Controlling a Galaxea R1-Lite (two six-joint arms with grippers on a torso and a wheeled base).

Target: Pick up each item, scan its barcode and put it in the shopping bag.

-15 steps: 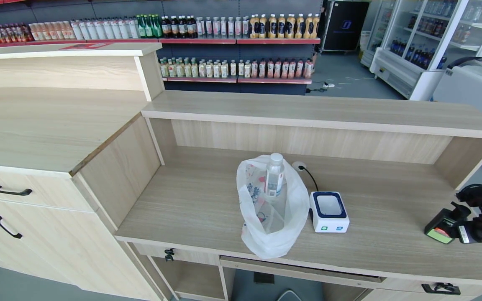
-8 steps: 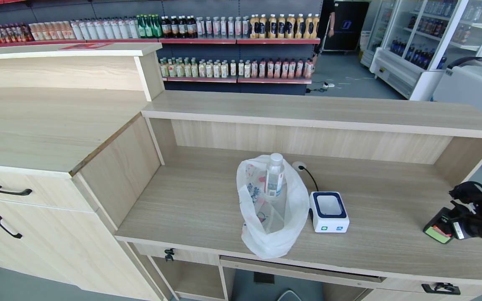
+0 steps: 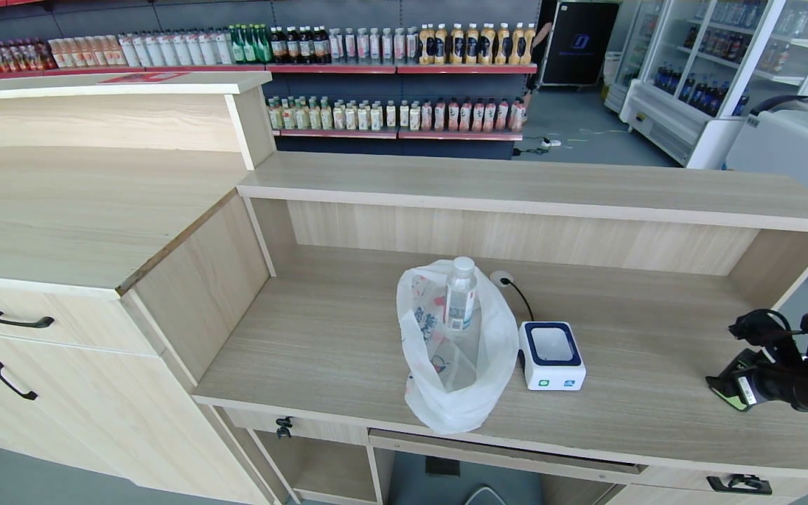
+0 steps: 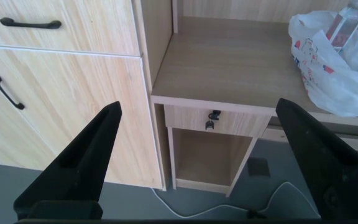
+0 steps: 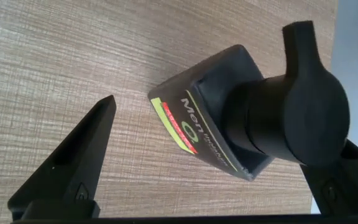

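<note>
Slippage worries me: my right tool [image 5: 197, 106] is spread open around the dark green-labelled pack [image 3: 730, 389] at the far right end of the surface [image 3: 656, 337], and closing off-centre could skid or twist the pack away.

Wooden counter [image 3: 656, 337]; drawers [image 3: 60, 344] left; drink shelves [image 3: 404, 69], glass fridge [image 3: 719, 56] behind.

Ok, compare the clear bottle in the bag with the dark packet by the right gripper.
The clear white-capped plastic bottle is see-through; the dark packet with a green-and-red stripe is opaque. The bottle stands upright; the packet is tilted. The bottle is inside the white plastic shopping bag; the packet is outside it, at the right gripper. Both are over the wooden counter.
</note>
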